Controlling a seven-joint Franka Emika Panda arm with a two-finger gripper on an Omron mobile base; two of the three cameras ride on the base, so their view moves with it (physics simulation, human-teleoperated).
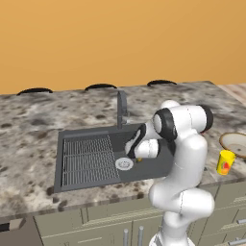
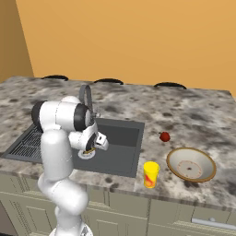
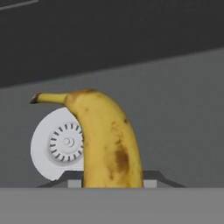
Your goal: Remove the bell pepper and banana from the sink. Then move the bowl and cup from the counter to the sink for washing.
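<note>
In the hand view my gripper (image 3: 112,180) is shut on the banana (image 3: 107,140), a yellow, brown-spotted fruit that rises between the two dark fingertips (image 3: 73,178) with its stem curving left. The hand (image 1: 137,153) hangs low inside the sink (image 1: 86,139), just over the white drain (image 1: 124,164). The red bell pepper (image 2: 164,136) lies on the counter to the right of the basin (image 2: 122,159). Further right sits the beige bowl (image 2: 191,164), with the yellow cup (image 2: 150,174) in front of it near the counter edge.
The grey faucet (image 1: 121,109) stands behind the basin, close to my arm. The ribbed drainer (image 1: 86,161) fills the sink's left part. Bowl (image 1: 235,144) and cup (image 1: 225,162) are at the counter's right end. Three dark arcs (image 1: 101,87) line the counter's far edge.
</note>
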